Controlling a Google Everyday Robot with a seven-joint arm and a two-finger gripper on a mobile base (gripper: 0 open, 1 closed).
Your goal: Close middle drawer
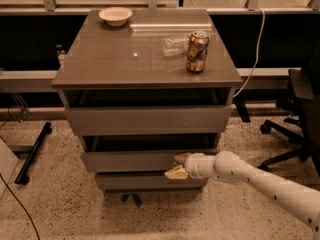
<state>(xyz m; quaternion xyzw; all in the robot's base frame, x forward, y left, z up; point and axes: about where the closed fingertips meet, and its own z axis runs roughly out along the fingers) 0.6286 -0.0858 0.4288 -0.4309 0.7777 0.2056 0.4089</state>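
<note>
At lower centre, the gripper [177, 166], spread and empty, meets the middle drawer [125, 161] front; cabinet lies directly beyond.

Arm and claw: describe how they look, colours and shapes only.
The arm is a smooth white tube dotted with small dark specks, ending in a rounded white collar. The claw, at the middle drawer front, has pale tan fingers. No cables show.

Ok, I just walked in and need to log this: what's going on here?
The robot's arm reaches in from the right with its pincer at the front of the middle drawer of a grey cabinet. That drawer sticks out a little and is not yet closed. A can and a bowl sit on top.
</note>
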